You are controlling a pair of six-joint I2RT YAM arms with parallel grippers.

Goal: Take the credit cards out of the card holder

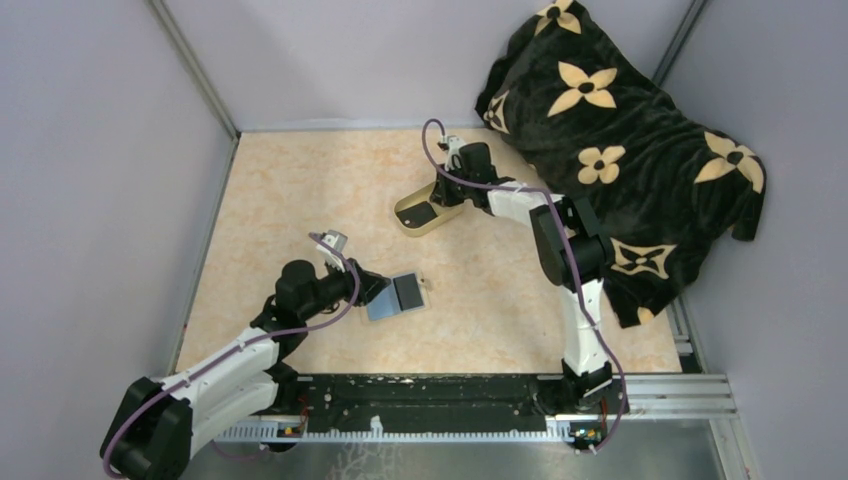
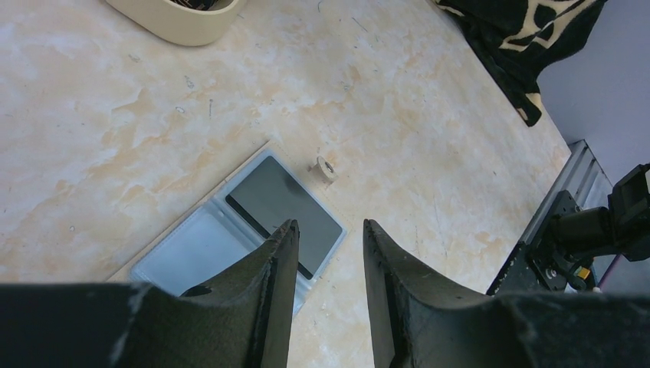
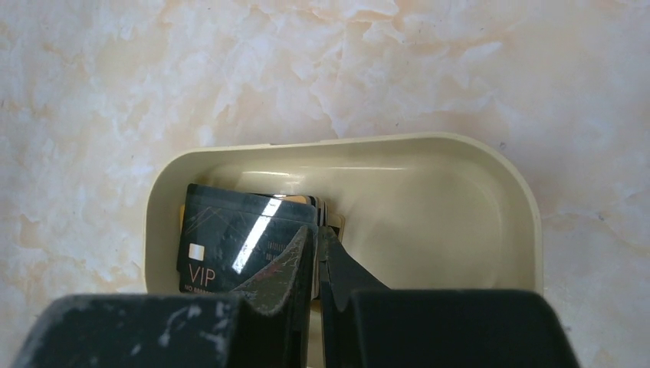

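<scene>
Marbled beige tabletop [image 1: 300, 180], grey walls [image 1: 100, 150], flowered blanket [image 1: 620, 120] far right, card holder [image 1: 398, 296] open.

Marbled cream-and-peach tabletop [image 1: 300, 190], tan card holder [image 1: 398, 296] lying open and flat on it, blue-grey inner faces up, oval cream-yellow dish [image 1: 403, 218] resting just behind the card holder, black blanket [image 1: 610, 150] with cream flowers heaped well off to its back right.

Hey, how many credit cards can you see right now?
2 for certain. One credit card lies on a face of the open card holder. One VIP card lies in the cream dish; edges behind it hint at more, hidden.
</scene>
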